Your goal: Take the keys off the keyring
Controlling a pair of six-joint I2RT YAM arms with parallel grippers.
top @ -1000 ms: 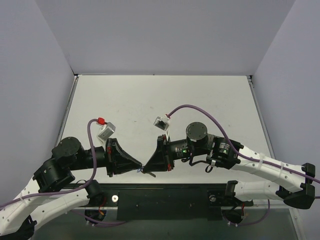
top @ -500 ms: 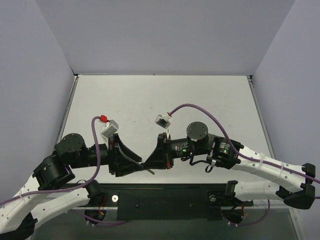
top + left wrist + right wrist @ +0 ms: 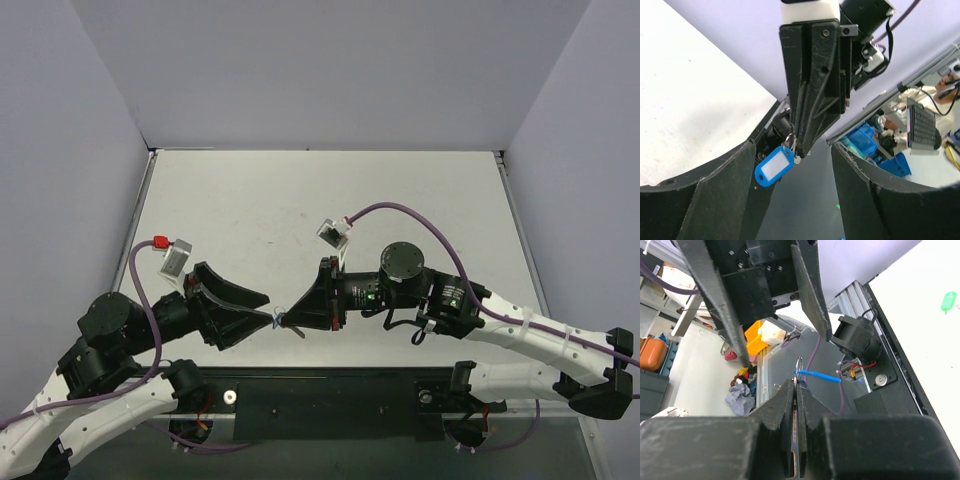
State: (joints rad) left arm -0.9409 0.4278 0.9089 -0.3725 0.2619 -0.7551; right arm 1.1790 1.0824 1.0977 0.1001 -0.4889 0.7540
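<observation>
Right gripper (image 3: 796, 386) is clamped tight on a key of the keyring (image 3: 774, 170). The blue tag, with a plain white label window, hangs at its fingertips. Left gripper (image 3: 268, 307) is just beside it, fingers spread wide.

The right gripper (image 3: 795, 386) pinches a key (image 3: 798, 364), hiding part of it. From above, the blue tag (image 3: 277, 320) is a tiny speck. The green tag (image 3: 948, 301) is blurred, and whatever hangs from it is too small to tell.
</observation>
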